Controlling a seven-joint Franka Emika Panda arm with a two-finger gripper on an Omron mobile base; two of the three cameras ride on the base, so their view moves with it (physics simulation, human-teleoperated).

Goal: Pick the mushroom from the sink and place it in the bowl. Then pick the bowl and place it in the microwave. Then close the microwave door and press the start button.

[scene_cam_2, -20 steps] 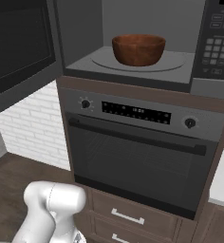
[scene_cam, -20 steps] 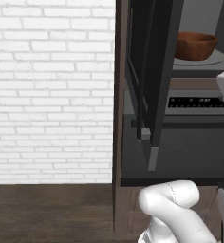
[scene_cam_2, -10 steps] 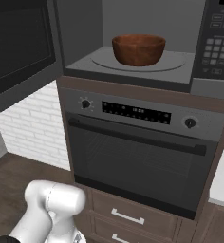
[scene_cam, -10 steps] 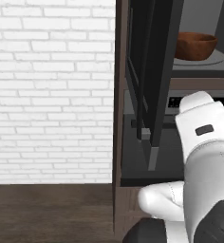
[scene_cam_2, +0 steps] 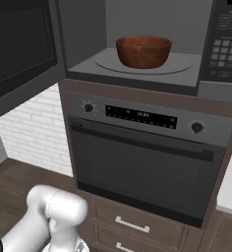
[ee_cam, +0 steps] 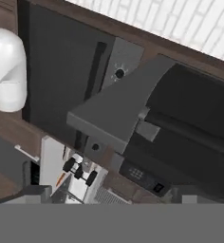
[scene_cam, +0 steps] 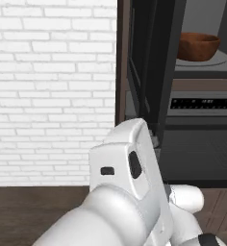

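Observation:
The reddish-brown bowl [scene_cam_2: 143, 50] [scene_cam: 197, 45] stands on the turntable inside the open microwave [scene_cam_2: 137, 29]. The mushroom is hidden and the sink is out of view. The microwave door [scene_cam_2: 19, 49] hangs wide open to the left and appears edge-on as a dark panel [scene_cam: 156, 67] in the left base view. The button keypad [scene_cam_2: 225, 44] is on the microwave's right side. In the rolled hand view, my gripper [ee_cam: 109, 197] is open with nothing between its fingertips [ee_cam: 35, 193]. It looks from below at the door [ee_cam: 133, 104] and the keypad [ee_cam: 142, 175].
Under the microwave is an oven [scene_cam_2: 142, 162] with two knobs and a bar handle [scene_cam_2: 137, 142]. Drawers [scene_cam_2: 132, 224] sit below it. A white brick wall [scene_cam: 53, 86] lies to the left. My white arm [scene_cam: 130, 192] fills the foreground.
My arm has swung left and down across the foreground of the left base view. The bowl, the door and the open gripper are unchanged.

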